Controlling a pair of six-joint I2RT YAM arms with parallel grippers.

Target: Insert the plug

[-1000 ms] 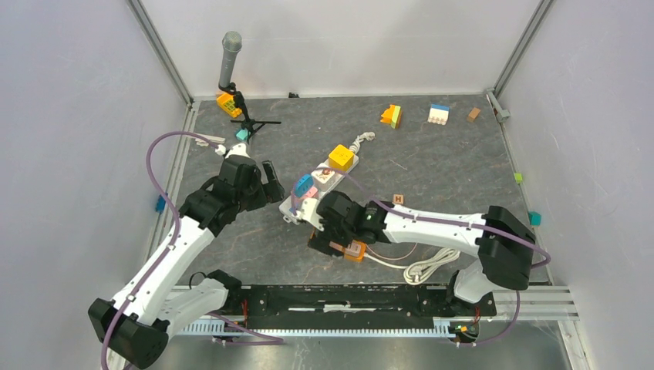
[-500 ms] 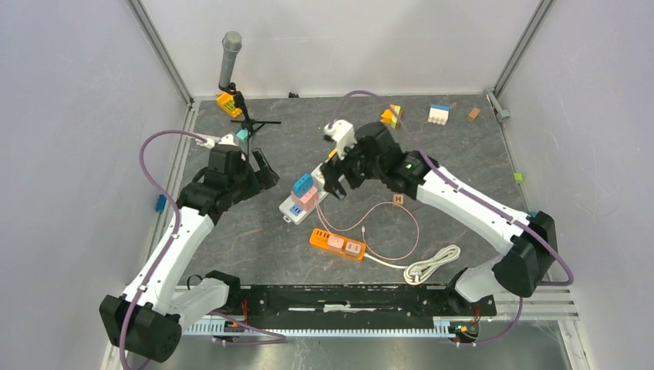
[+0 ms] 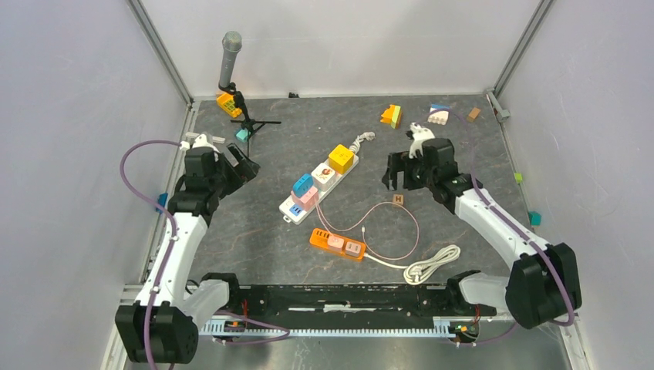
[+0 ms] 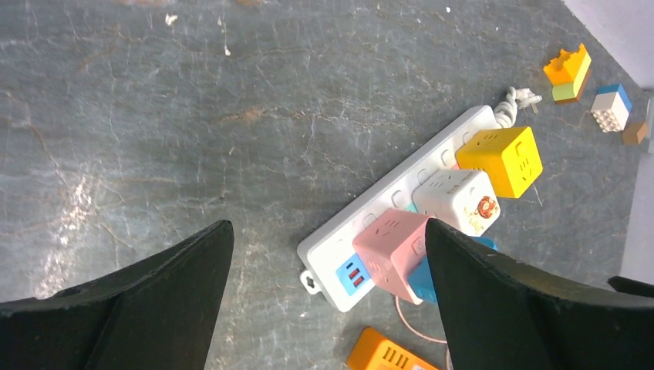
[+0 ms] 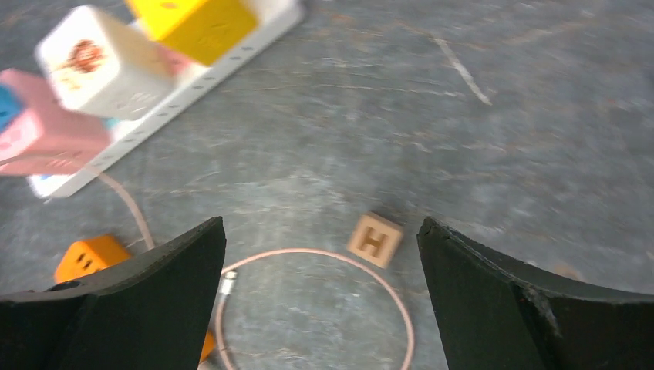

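Grey table (image 3: 308, 131) bears diagonal power strip (image 3: 318, 185), cord (image 3: 362, 139) perhaps far-right; left end effector (image 3: 244, 163), right end effector (image 3: 395, 174) open.

- I see a mottled dark-grey tabletop (image 3: 463, 154).
- The white power strip (image 4: 332, 247) carries a yellow cube (image 4: 501, 159), white cube (image 4: 455, 199), pink cube (image 4: 389, 250) and blue cube (image 3: 302, 184).
- Small strip (image 3: 336, 243): orange; thin cable (image 5: 308, 251): pale pink.
- The tan block (image 5: 373, 240) shows a brown H.

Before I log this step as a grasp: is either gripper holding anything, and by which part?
Nothing is held. The left gripper and the right gripper are both open and empty.
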